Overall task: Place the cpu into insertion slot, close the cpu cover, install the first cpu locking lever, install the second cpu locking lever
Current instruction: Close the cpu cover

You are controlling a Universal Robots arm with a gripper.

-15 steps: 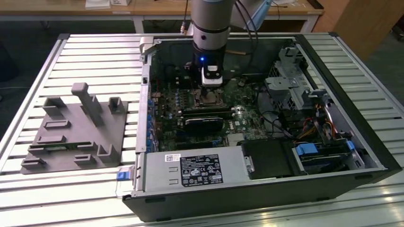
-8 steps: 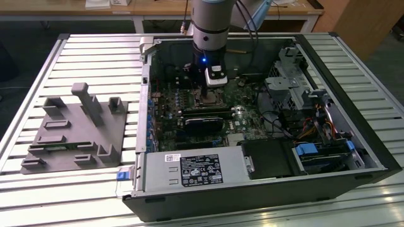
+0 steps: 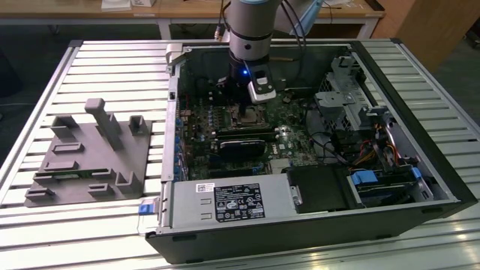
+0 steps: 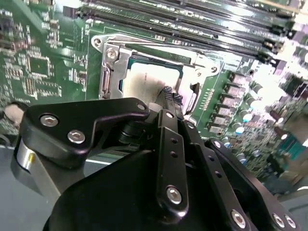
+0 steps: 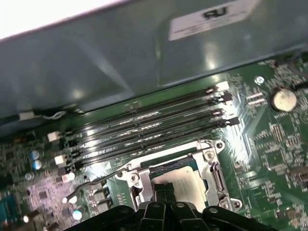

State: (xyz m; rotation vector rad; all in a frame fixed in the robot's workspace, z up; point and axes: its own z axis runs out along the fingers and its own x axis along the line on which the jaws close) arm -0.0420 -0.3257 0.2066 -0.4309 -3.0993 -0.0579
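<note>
Cpu sits flat in its socket just beside the memory slots, with the cpu cover framing it. A wire lever stands loose between cover and slots. The case wall is close beyond the slots. Arm is upright. Gripper fingers are pressed together, holding nothing, tips over the cpu.

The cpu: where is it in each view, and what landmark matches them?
Exterior view: the small silver-grey square cpu lies at the tip of the black claw.
Second wrist view: the cpu sits inside the silver socket frame, just past the claw's tips.
First wrist view: the cpu lies between the claw and the long black memory slots.
Shared landmark: those memory slots, beside the cpu in all three.
</note>
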